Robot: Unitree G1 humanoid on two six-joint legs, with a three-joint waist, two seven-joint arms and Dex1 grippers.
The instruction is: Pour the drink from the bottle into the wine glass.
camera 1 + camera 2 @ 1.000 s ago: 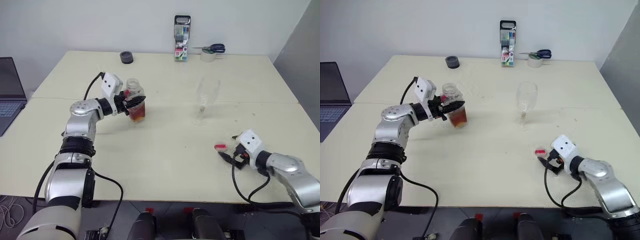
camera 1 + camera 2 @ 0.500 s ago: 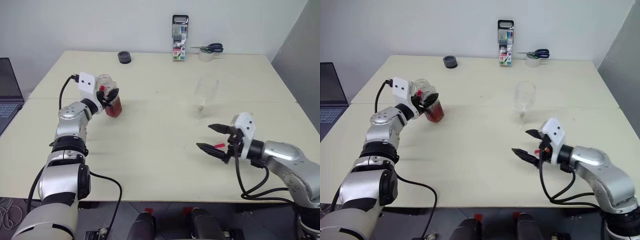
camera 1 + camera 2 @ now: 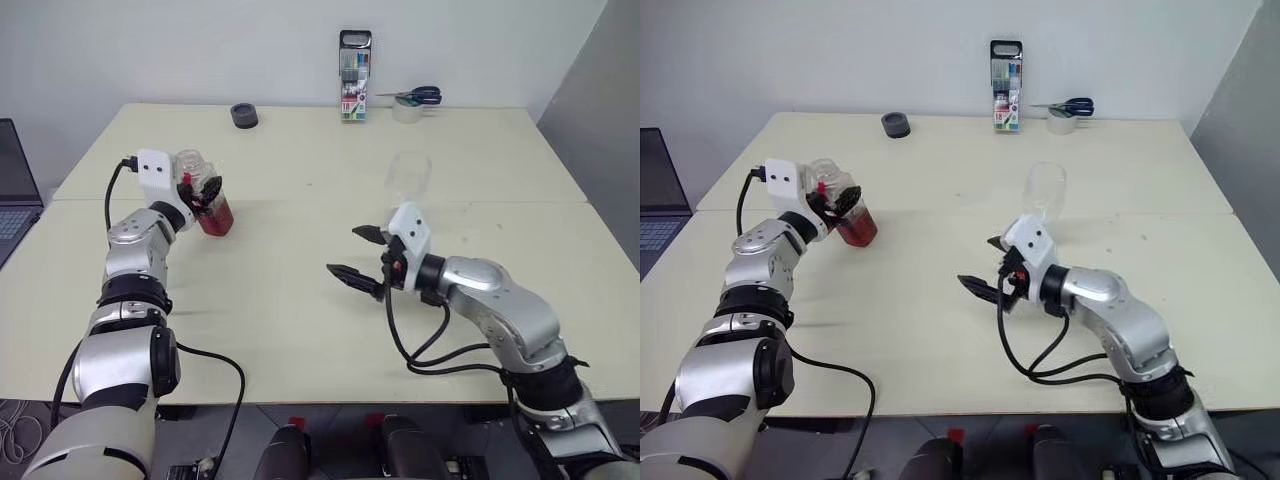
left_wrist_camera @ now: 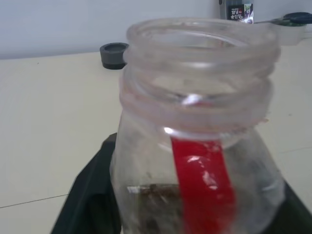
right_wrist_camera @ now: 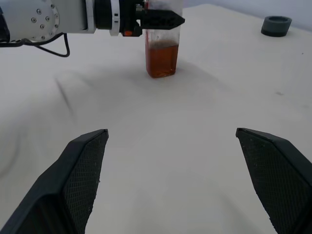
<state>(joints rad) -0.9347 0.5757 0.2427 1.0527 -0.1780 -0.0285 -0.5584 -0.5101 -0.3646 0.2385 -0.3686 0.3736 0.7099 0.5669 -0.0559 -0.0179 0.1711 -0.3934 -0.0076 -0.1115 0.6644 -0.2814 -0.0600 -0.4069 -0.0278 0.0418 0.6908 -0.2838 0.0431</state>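
Observation:
The bottle stands upright at the left of the table, uncapped, with a red label strip. The drink, reddish-amber, fills roughly its lower half. My left gripper reaches in level, opening around the bottle's upper body. The wine glass stands right of centre, its stem hidden behind my right wrist. My right gripper hovers open in front of the glass, pointing left toward the bottle with nothing between its fingers.
At the back edge stand an upright marker-pen case, scissors on a tape roll and a small black round object. A laptop sits off the table's left side.
My left arm has carried the bottle to the left. My right gripper has lifted off the table at the right and swung left to the centre, in front of the glass.

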